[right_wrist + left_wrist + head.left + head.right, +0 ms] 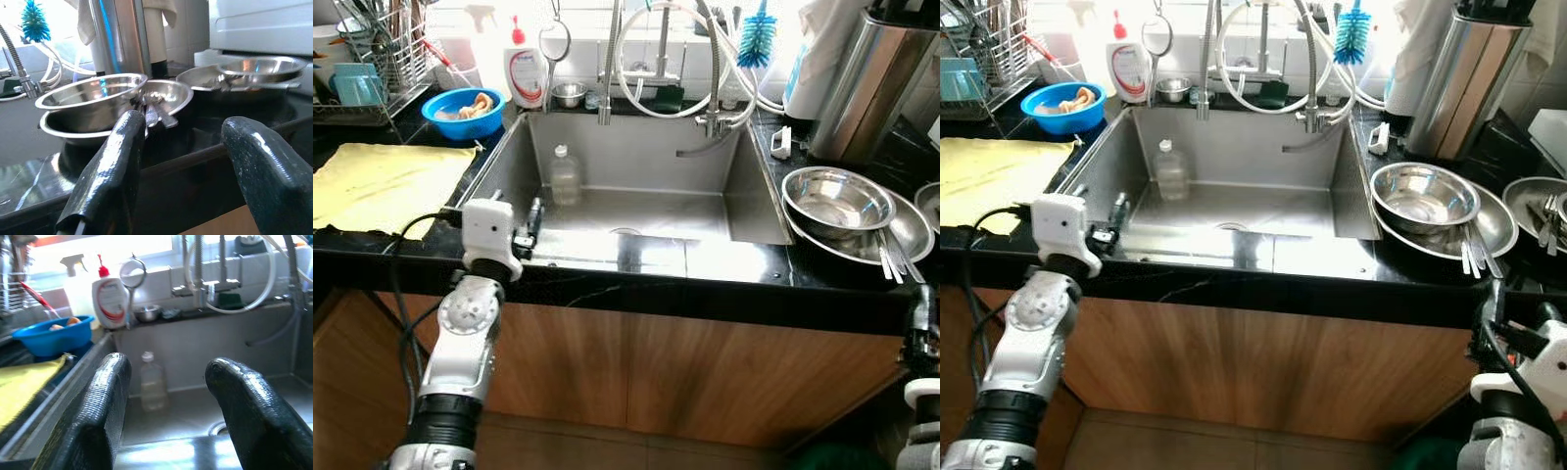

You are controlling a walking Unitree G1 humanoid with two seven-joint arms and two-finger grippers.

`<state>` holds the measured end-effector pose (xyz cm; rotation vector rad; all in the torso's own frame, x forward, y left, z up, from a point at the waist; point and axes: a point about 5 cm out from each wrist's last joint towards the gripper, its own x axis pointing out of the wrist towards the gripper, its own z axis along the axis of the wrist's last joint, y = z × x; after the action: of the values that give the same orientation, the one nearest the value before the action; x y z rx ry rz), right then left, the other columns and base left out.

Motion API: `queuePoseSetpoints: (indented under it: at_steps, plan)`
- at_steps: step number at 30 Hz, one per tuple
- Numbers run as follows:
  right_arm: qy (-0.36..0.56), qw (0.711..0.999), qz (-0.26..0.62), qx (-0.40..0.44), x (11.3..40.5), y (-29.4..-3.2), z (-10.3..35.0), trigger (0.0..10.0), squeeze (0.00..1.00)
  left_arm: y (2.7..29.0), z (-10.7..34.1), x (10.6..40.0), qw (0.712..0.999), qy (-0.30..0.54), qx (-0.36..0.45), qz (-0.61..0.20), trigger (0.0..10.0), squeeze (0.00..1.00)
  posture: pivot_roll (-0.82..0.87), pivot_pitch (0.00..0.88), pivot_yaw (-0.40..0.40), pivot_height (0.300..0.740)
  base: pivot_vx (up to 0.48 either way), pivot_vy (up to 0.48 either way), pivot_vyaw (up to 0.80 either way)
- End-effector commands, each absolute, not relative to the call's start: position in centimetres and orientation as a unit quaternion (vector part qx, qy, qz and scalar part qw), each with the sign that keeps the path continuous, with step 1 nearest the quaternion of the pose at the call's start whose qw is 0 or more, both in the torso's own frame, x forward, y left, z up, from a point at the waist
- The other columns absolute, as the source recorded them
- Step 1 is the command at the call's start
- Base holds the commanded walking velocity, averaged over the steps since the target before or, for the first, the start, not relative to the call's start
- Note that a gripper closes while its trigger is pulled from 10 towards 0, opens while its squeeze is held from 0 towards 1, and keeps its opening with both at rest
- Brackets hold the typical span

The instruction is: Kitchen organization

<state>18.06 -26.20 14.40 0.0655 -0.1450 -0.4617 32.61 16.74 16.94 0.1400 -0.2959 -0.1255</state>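
We see the left gripper (161, 416) raised at the sink's (744, 196) front left edge, fingers spread, aimed toward the bottle (565, 176) standing inside. The right gripper (188, 176), also spread and empty, sits low at the counter's front edge, seemingly facing the steel bowls (837, 201).

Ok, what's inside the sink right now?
One clear plastic bottle stands upright in the sink, near its back left corner. The drain shows on the bare steel floor. The near wall hides the front strip of the basin, so anything lying there can't be seen.
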Motion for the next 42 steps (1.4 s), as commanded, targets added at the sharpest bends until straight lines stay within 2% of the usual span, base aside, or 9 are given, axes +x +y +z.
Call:
queuePoseSetpoints:
  at_steps: [1, 4, 9, 17, 21, 26, 40, 42]
  plan:
    - [-0.057, 0.973, -0.217, 0.049, 18.3, -25.7, 13.7, 10.0, 0.0, 16.2, 16.9, 32.9, 0.983, -0.151, 0.073, -0.075, 10.0, 0.0, -0.11, 0.0, 0.032, 0.72, 0.0, 0.0, 0.0]
    - [-0.044, 0.976, -0.204, 0.056, 18.1, -25.1, 12.9, 10.0, 0.0, 16.1, 16.0, 32.9, 0.985, -0.139, 0.067, -0.077, 10.0, 0.0, -0.13, 0.0, 0.047, 0.72, 0.0, 0.0, 0.0]
    - [-0.031, 0.976, -0.206, 0.067, 18.4, -25.7, 12.0, 10.0, 0.0, 15.1, 16.1, 33.6, 0.986, -0.14, 0.042, -0.079, 10.0, 0.0, -0.14, 0.0, 0.051, 0.72, 0.0, 0.0, 0.0]
    - [-0.054, 0.975, -0.201, 0.077, 19.6, -25.8, 12.8, 10.0, 0.0, 14.0, 16.4, 34.0, 0.985, -0.147, 0.027, -0.084, 10.0, 0.0, -0.14, 0.0, 0.053, 0.72, 0.0, 0.0, 0.0]
    - [-0.073, 0.98, -0.172, 0.067, 21.3, -25.3, 13.8, 10.0, 0.0, 14.0, 16.3, 34.1, 0.987, -0.147, 0.009, -0.072, 10.0, 0.0, -0.14, 0.0, 0.054, 0.72, 0.0, 0.0, 0.0]
    - [-0.083, 0.979, -0.17, 0.072, 21.9, -25.2, 14.3, 10.0, 0.0, 13.9, 16.4, 34.1, 0.986, -0.149, 0.009, -0.073, 10.0, 0.0, -0.13, 0.0, 0.054, 0.72, 0.0, 0.0, 0.0]
    - [-0.064, 0.976, -0.19, 0.08, 21.9, -25.4, 13.3, 10.0, 0.0, 14.6, 16.3, 34.0, 0.987, -0.148, 0.017, -0.066, 10.0, 0.0, -0.11, 0.0, 0.053, 0.72, 0.0, 0.0, 0.0]
    - [-0.064, 0.978, -0.181, 0.082, 22.0, -25.2, 13.4, 10.0, 0.0, 14.8, 16.3, 34.1, 0.988, -0.142, -0.014, -0.053, 10.0, 0.0, -0.11, 0.0, 0.053, 0.72, 0.0, 0.0, 0.0]
